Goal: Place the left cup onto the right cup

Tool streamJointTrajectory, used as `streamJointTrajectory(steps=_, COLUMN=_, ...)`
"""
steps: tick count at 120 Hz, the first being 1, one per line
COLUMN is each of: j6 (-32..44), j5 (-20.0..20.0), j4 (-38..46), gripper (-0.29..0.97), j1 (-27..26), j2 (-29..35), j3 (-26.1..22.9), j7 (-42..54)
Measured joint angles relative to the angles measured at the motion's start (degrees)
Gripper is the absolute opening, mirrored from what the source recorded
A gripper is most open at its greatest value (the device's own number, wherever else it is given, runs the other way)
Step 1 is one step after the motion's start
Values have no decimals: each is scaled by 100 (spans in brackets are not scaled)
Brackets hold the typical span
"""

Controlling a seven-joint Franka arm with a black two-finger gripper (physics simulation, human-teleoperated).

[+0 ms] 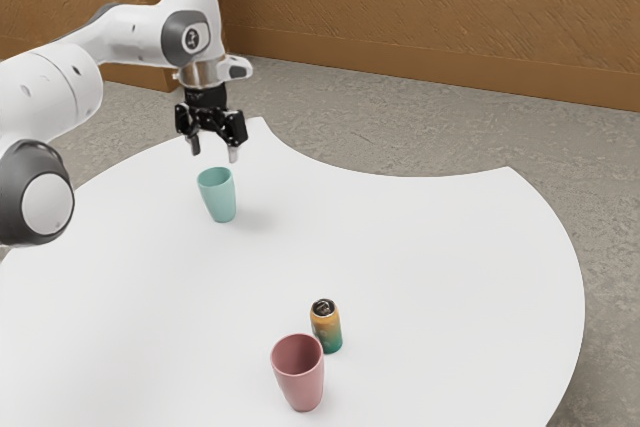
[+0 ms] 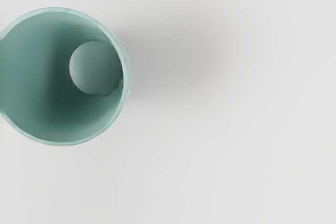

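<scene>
Exterior view: the white arm comes in from the exterior view's left and holds the black gripper [image 1: 215, 152] pointing down, its two fingers [image 1: 233, 152] spread apart with nothing between them and touching nothing. Just below the fingertips, with a small gap of air in between, the teal cup [image 1: 217, 195] stands upright on the white table [image 1: 450, 247], mouth up, roughly centred under the space between the fingers. The pink cup [image 1: 298, 372] stands well apart from the fingers, far toward the table's near edge and somewhat to the exterior view's right of them, also upright with its mouth open upward. A small green and orange can [image 1: 326, 325] stands upright just beside the pink cup, on the side nearer the fingers; whether the two touch cannot be told. In the wrist view the teal cup [image 2: 42, 93] is seen straight down its mouth: its round rim, shaded inner wall and pale round bottom all show, and it sits off to one side of the hand's line of sight, with bare table [image 2: 236, 129] and the cup's soft shadow beside it.
</scene>
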State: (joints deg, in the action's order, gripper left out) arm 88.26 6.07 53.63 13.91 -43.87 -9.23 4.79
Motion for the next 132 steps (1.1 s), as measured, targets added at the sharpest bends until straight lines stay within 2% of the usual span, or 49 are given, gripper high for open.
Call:
streamJointTrajectory(steps=28, j6=299, j5=3, j4=-30, gripper=68, j1=57, j2=-346, j3=-1, j7=2)
streamJointTrajectory(steps=51, j6=577, j5=106, j4=-698, gripper=68, j1=44, j2=-906, j3=9, j7=6)
streamJointTrajectory(steps=98, j6=1069, j5=147, j4=-445, gripper=67, j1=-14, j2=-1263, j3=-11, j7=3)
streamJointTrajectory(steps=105, j6=1125, j5=147, j4=-376, gripper=58, j1=-15, j2=-1272, j3=-9, j7=0)
streamJointTrajectory(steps=122, j6=1208, j5=158, j4=-146, gripper=23, j1=29, j2=-1239, j3=21, j7=1)
streamJointTrajectory(steps=132, j6=1232, j5=165, j4=-127, gripper=10, j1=37, j2=-1225, j3=26, j7=0)
